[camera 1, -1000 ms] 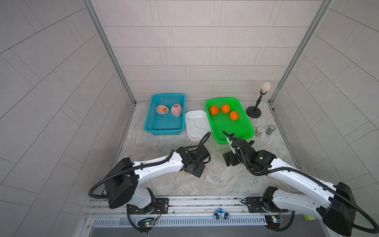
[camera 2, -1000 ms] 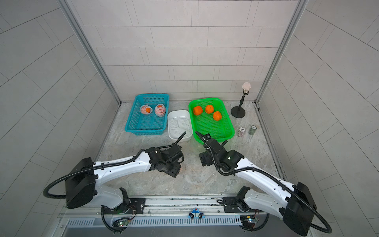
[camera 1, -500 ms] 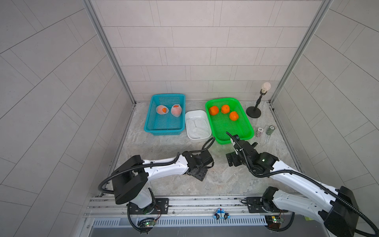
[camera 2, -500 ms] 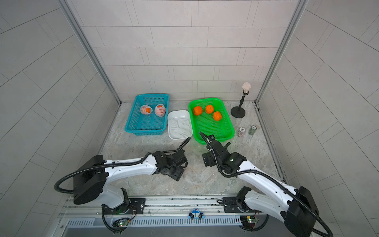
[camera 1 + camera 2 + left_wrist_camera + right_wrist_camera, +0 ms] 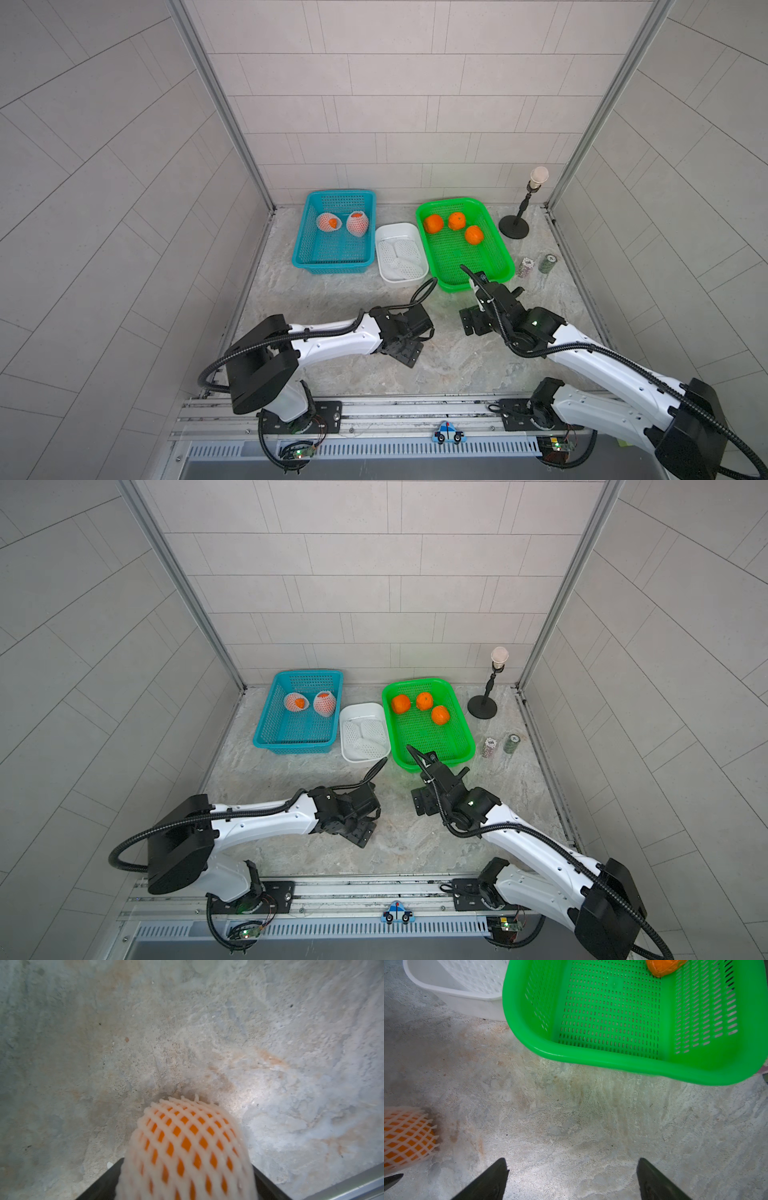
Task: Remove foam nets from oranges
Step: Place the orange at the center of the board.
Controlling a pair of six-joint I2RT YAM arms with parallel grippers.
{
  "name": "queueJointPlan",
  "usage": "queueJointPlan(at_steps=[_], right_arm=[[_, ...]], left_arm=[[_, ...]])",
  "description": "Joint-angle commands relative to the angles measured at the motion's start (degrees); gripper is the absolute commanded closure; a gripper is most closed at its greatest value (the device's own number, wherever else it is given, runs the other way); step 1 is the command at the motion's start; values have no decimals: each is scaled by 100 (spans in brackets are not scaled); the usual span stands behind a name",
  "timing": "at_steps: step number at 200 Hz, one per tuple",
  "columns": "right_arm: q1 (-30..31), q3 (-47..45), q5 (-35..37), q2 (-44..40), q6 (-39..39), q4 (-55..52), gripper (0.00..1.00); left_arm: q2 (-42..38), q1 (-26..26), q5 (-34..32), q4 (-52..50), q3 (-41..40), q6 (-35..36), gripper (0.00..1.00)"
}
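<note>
Between the jaws of the left gripper [image 5: 187, 1162], low over the stone table [image 5: 207, 1032], sits an orange [image 5: 186, 1144] sheathed in a white net [image 5: 182, 1103]. The jaws stand wide on either side of it, and whether they press it or stand clear cannot be told. The same fruit shows at the edge of the right wrist view, against the table. The right gripper [image 5: 572, 1159] is open and holds nothing, its jaws spread above the table near the front rim of the green basket [image 5: 591, 1060]. In both top views the two grippers face each other low over the front of the table, apart. The green basket holds three bare oranges [image 5: 433, 223] toward its far end. Just beside it, to the left, a white tub [image 5: 397, 225] holds loose nets [image 5: 405, 255]. Left again, the blue basket [image 5: 332, 253] holds two netted oranges [image 5: 357, 223] at its far end. Right of the green basket stand two chip stacks [image 5: 525, 267] and, farther back, a black stand [image 5: 514, 228] with a pale top.
</note>
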Motion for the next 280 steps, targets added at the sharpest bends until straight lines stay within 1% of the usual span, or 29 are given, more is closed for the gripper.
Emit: queueJointPlan(at_steps=[1, 27, 58, 78, 91, 113, 134, 146, 163, 187, 201, 207, 216, 250, 261, 280], right_arm=[[-26, 175, -135, -132, -142, -103, 1], [-31, 165, -370, -224, -304, 51, 1], [-31, 141, -680, -354, -441, 175, 0], [-22, 23, -1048, -470, -551, 382, 0], [4, -103, -1370, -554, -663, 591, 0], [105, -357, -1971, -718, -862, 1259, 2], [361, -870, -2414, -788, -1090, 2115, 5], [632, -1092, -2385, -786, -1346, 2553, 7], [1009, -1353, -2313, -740, -1896, 3020, 7], [1489, -1529, -2243, -475, -2539, 3544, 4], [1695, -1547, -2191, -213, -2838, 3812, 2], [1752, -1534, -2196, -71, -2895, 3914, 1], [1816, -1495, -2226, 168, -2928, 4098, 0], [1933, -1237, -2491, 956, -3027, 4507, 0], [1937, -1158, -2554, 1112, -3080, 4549, 0], [1937, -1119, -2615, 1304, -3157, 4745, 0]], left_arm=[[-347, -44, -126, -105, -82, 11, 8], [-555, -36, -127, -83, -153, 21, 3], [-683, -27, -98, -149, -112, 13, 3], [-1019, -31, -141, -146, -176, -67, 3], [-1318, -36, -291, -115, -252, -236, 4], [-1792, -8, -342, 237, -475, -397, 4], [-2276, 96, -133, 791, -822, -532, 4], [-2562, 257, 82, 1059, -1063, -641, 4], [-2943, 709, 566, 1332, -1392, -834, 5], [-3382, 1311, 1141, 1580, -1803, -1120, 5], [-3525, 1517, 1311, 1616, -1928, -1146, 5], [-3545, 1585, 1344, 1610, -1945, -1309, 4], [-3572, 1657, 1410, 1615, -1975, -1335, 3], [-3440, 1754, 1364, 1374, -1915, -1323, 2], [-3405, 1807, 1275, 1250, -1881, -1329, 0], [-3388, 1956, 1223, 1152, -1877, -1398, 0]])
